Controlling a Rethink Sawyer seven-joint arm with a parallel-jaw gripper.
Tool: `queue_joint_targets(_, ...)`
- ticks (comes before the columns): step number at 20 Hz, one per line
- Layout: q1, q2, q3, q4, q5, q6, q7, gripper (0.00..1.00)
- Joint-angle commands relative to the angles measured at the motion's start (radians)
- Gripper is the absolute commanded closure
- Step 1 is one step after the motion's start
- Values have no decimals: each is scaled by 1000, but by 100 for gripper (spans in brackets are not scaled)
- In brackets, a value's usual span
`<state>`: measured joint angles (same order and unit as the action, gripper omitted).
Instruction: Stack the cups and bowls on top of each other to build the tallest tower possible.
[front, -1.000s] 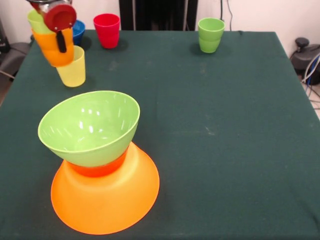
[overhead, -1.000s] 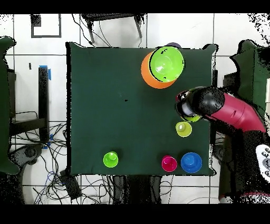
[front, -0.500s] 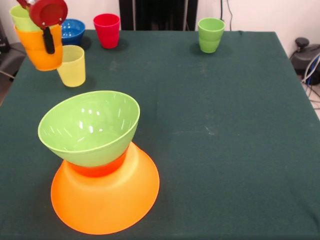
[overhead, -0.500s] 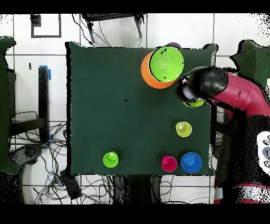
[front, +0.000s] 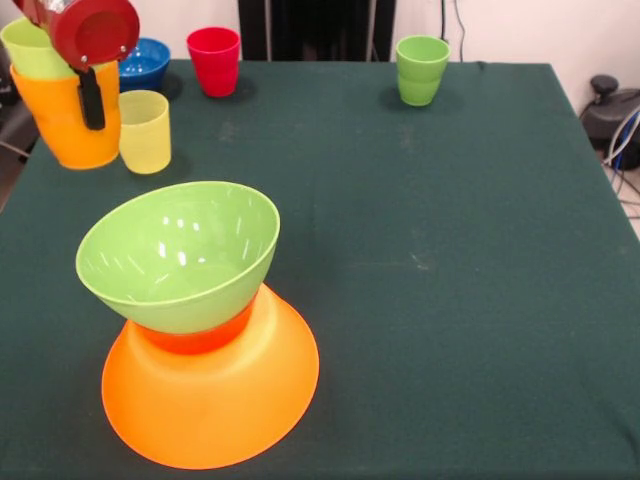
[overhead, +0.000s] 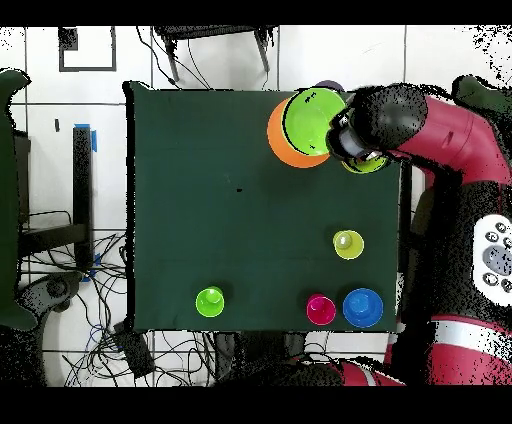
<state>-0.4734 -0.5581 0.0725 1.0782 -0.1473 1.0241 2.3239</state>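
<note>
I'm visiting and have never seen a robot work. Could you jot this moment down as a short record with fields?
tower: lime green bowl upright on inverted orange bowl, a small orange-red piece between
held: orange cup with a lime cup nested inside
gripper: jaws shut on the orange cup's rim, in the air
loose: yellow cup, red cup, blue bowl, green cup

Arm (overhead: 440, 135) reaches across table's (overhead: 230, 200) edge; its head sits just beside the lime bowl (overhead: 312, 122) stacked in the orange bowl (overhead: 280, 140). Well away from it: yellow cup (overhead: 348, 244), blue bowl (overhead: 362, 307), red cup (overhead: 320, 309), green cup (overhead: 210, 301).
</note>
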Motion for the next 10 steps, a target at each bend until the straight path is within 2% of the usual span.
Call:
queue_joint_targets(1, 46, 107, 43, -150, 12, 139, 64, 100)
queue_joint_targets(10, 80, 162, 28, -194, 40, 111, 103, 100)
